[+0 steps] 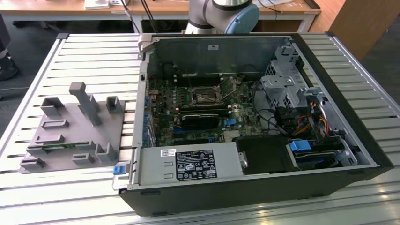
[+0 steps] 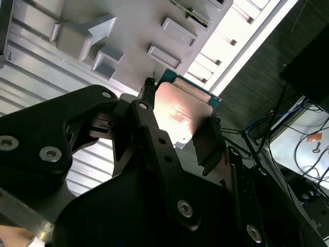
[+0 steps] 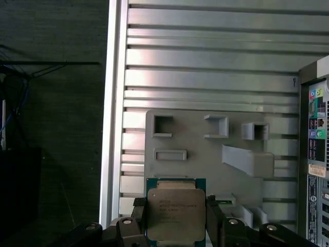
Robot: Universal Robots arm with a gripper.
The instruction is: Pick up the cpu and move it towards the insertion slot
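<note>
The cpu (image 3: pixel 176 213), a flat square chip with a silver metal top and green rim, sits between my black fingers, and my gripper (image 3: pixel 176 217) is shut on its two opposite edges. In the second wrist view the cpu (image 2: pixel 180 110) shows its shiny face, with the gripper (image 2: pixel 182 103) clamped on either side. It hangs well above the grey plastic fixture (image 3: pixel 205 149). The insertion slot (image 1: pixel 205 97), a small dark square socket with a metal frame, lies on the motherboard inside the open computer case (image 1: pixel 350 117).
The grey fixture (image 1: pixel 69 131) with upright posts lies on the slatted metal table (image 1: pixel 87 51) at the exterior view's left, beside the case. The arm's base (image 1: pixel 225 14) stands behind the case. A drive cage and cables fill the case's right side.
</note>
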